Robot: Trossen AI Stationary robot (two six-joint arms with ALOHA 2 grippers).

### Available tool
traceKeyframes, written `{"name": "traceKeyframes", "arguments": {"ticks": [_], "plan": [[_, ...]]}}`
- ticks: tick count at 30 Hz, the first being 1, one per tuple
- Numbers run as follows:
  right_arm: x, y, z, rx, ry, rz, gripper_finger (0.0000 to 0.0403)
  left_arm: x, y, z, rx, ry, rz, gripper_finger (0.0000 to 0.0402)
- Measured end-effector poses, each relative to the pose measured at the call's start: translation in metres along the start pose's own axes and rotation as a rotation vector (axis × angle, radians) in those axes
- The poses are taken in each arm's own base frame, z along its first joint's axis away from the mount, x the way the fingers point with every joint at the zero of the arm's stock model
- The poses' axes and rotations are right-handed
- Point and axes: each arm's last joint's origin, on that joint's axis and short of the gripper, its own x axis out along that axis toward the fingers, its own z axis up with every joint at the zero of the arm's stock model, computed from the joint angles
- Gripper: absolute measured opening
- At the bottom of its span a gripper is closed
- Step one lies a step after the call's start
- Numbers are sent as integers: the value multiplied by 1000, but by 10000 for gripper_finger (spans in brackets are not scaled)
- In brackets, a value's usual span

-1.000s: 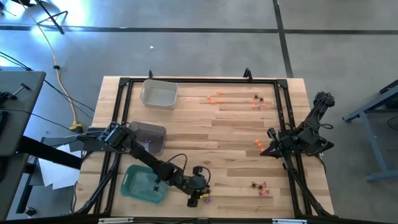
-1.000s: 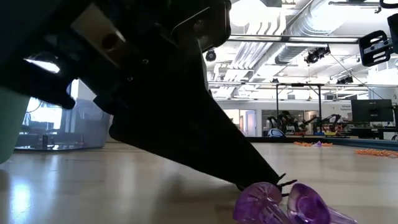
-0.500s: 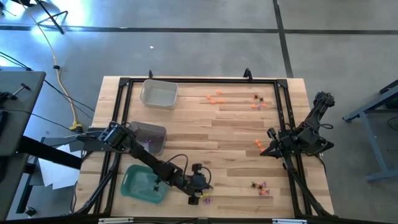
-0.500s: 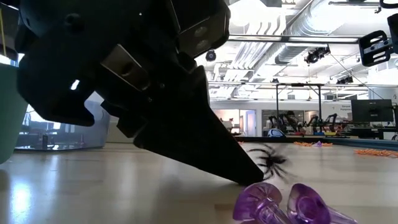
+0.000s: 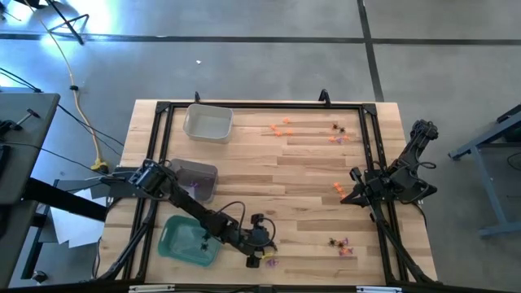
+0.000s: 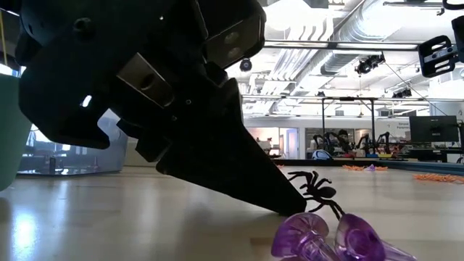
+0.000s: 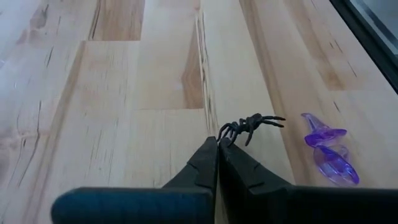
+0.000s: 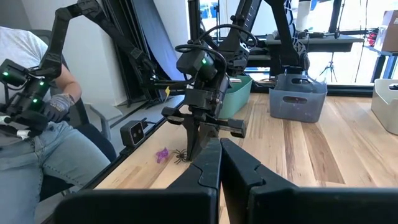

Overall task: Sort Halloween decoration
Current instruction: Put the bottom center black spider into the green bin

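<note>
Left gripper [image 7: 217, 142] is down at the near edge of the wooden table [image 5: 309, 163], right of the green tray [image 5: 189, 241], its fingers pressed flat together with no gap. The tips pinch a leg of a black spider [image 7: 249, 126]; whether the leg is truly clamped or only touched cannot be told from the wrist view. In the low view the spider [image 6: 313, 190] sits at the fingertip, body just clear of the wood, legs splayed out and away from the gripper, one leg trailing down toward the purple pieces. Its body runs roughly crosswise to the closed fingers, stretching off to the right of the tips. Just beside it lie two purple trinkets [image 7: 328, 149], flared and cone-like, lying on their sides against each other; in the low view the purple pair [image 6: 337, 238] shows its wide mouths toward the camera. More orange trinkets [image 5: 282, 129] sit scattered at the far side of the table, with a further small mixed cluster [image 5: 341, 244] near the right front. A grey bin [image 5: 195, 179] and a clear tray [image 5: 207, 124] stand on the left half. Right gripper [image 8: 219, 148] waits at the table's right edge, fingers clenched on nothing. A seated person's sleeve and gloved hand [image 8: 53, 107] show beyond the table.
</note>
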Motion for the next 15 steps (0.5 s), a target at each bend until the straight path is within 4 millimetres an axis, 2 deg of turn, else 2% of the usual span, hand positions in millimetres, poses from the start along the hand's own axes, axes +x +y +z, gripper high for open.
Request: {"name": "traceKeyframes", "arguments": {"ticks": [15], "plan": [[0, 0, 0, 0, 0, 0, 0, -10, -6, 5, 12, -12, 12, 0]]}}
